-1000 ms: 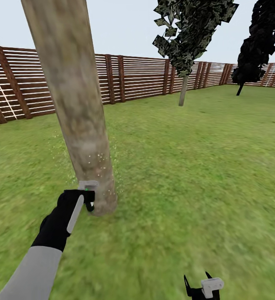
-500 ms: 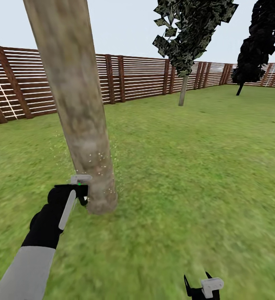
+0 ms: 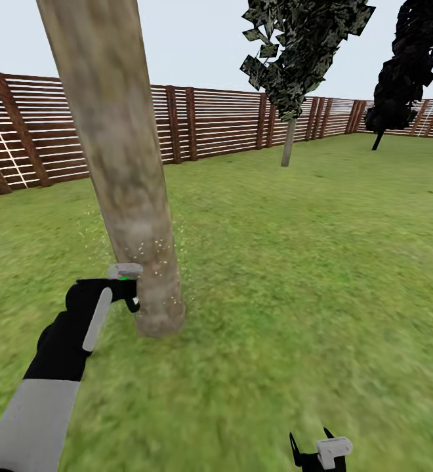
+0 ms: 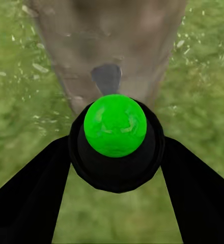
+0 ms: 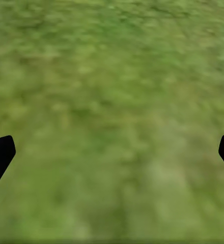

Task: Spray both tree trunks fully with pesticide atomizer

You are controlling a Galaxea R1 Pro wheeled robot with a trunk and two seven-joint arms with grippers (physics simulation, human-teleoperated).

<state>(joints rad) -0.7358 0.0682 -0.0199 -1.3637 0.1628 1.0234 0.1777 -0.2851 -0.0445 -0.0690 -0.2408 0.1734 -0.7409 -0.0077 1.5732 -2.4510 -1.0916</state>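
Your left gripper (image 3: 126, 287) has its jaws clamped on the black pesticide atomizer with the bright green round cap (image 4: 115, 125), nozzle pressed in almost against the base of the thick mottled beige-grey tree trunk (image 3: 121, 177). The whitish specks of pesticide (image 3: 157, 246) are hanging only around the lower stretch of that trunk, just above the blurry green grass floor (image 3: 295, 275).

Biggest risk, I reckon: you're so close that the spray lands on one low patch and the upper bark and far side stay bare (full coverage is the goal). Nudge forward and the nozzle could bump the bark and twist the atomizer in your grip.

Your right gripper (image 5: 112, 152) is spread wide over grass, holding nothing.

The other tree with the slim pale trunk and jagged dark green foliage (image 3: 288, 141) stands well away by the brown slatted wooden fence (image 3: 216, 121), with no specks visible around it.
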